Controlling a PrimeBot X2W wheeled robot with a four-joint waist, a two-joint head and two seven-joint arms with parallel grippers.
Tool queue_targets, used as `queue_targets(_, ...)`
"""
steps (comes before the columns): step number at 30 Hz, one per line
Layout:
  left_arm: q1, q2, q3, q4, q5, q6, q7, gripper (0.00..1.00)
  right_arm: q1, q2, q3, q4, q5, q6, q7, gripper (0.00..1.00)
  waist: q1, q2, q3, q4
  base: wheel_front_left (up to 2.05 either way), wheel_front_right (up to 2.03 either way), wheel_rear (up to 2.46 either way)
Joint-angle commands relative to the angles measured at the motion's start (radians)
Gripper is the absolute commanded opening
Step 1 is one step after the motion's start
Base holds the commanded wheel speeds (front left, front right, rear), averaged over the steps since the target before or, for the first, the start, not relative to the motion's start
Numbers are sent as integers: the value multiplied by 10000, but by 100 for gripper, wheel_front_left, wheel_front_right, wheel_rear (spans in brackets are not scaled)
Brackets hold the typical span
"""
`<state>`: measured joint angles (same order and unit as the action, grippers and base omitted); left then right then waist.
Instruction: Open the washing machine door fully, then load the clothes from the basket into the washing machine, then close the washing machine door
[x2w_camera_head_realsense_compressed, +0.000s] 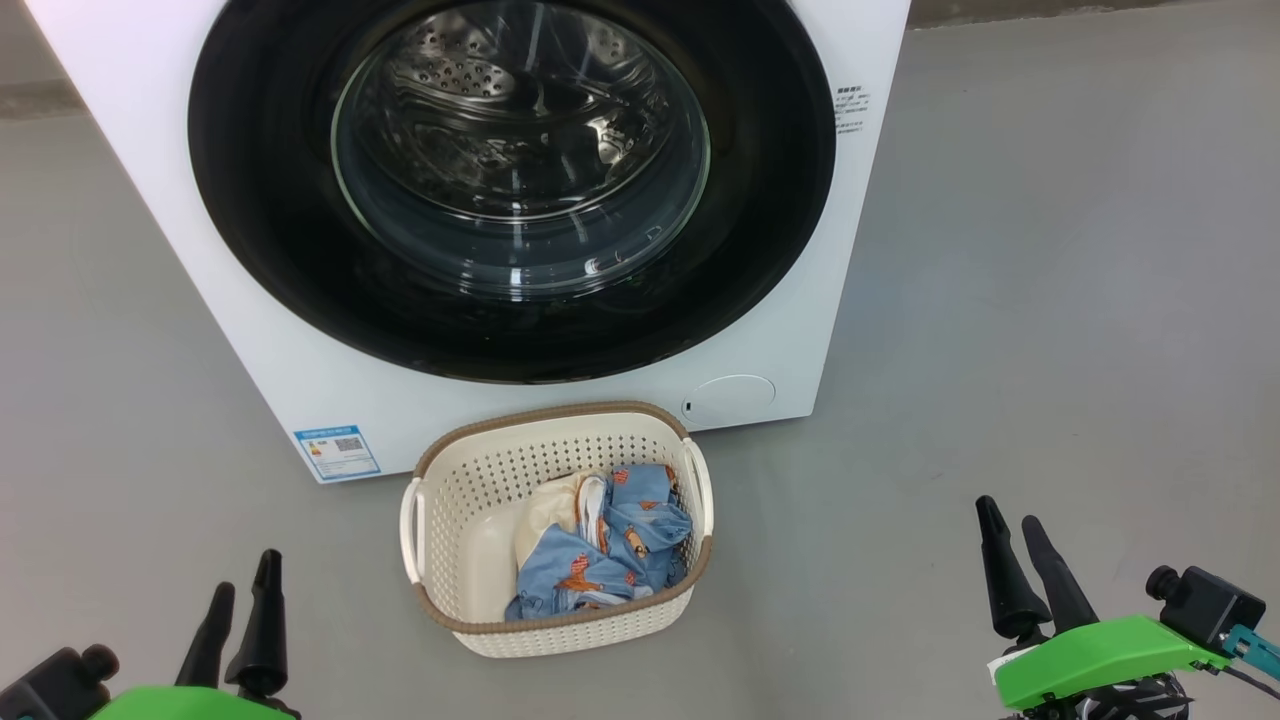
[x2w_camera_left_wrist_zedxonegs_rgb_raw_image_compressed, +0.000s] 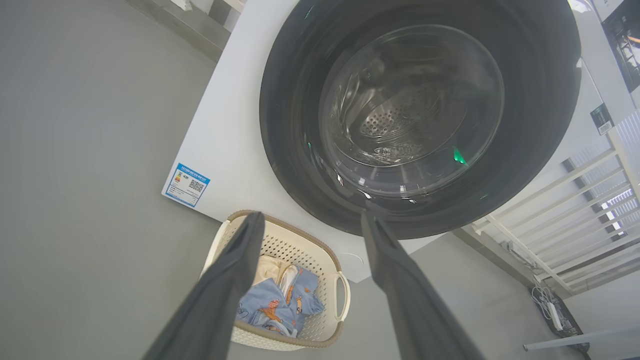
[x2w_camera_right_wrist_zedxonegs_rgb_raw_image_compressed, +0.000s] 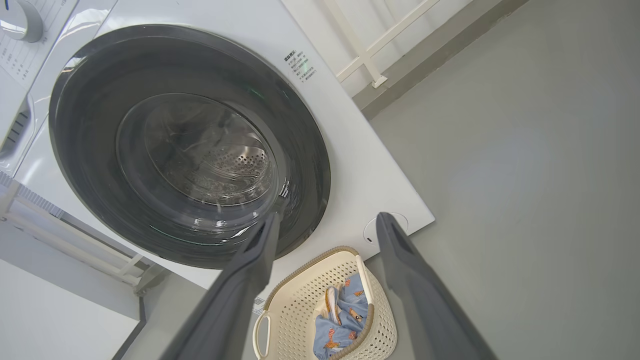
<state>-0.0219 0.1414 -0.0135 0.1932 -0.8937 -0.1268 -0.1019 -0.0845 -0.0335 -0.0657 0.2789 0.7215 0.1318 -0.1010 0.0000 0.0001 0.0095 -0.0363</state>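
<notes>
- Head view: the washing machine (x2w_camera_head_realsense_compressed: 250, 330) stands on the grey floor (x2w_camera_head_realsense_compressed: 1050, 300). Its door (x2w_camera_head_realsense_compressed: 260, 200) is slightly ajar, and the steel drum (x2w_camera_head_realsense_compressed: 470, 90) shows through the glass.
- The basket (x2w_camera_head_realsense_compressed: 440, 520) sits on the floor just in front of the machine, below the door. The clothes (x2w_camera_head_realsense_compressed: 610, 550) lie heaped in its right half.
- The left gripper (x2w_camera_head_realsense_compressed: 245, 572) hovers at lower left and the right gripper (x2w_camera_head_realsense_compressed: 1008, 511) at lower right. Both are well apart from the basket and hold nothing.
- Left wrist view: the left gripper's fingers (x2w_camera_left_wrist_zedxonegs_rgb_raw_image_compressed: 220, 290) stand spread wide and empty, with the basket and door beyond them.
- Right wrist view: the right gripper's fingers (x2w_camera_right_wrist_zedxonegs_rgb_raw_image_compressed: 425, 300) are likewise spread and empty, pointing toward the door's lower rim and the basket.
</notes>
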Motion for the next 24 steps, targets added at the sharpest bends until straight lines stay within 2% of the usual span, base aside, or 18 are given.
queue_targets(1,-388,284,251,-329,323,-25,-131,100,-475,-87,221,-321,-317,-7,-150,100,0,-1,-3,-2,0,0,0)
queue_targets(24,-312,521,200,-512,2756,-31,-780,100,-690,-122,412,-275,-2920,-9,-796,100,0,-1,-42,-18,0,0,0)
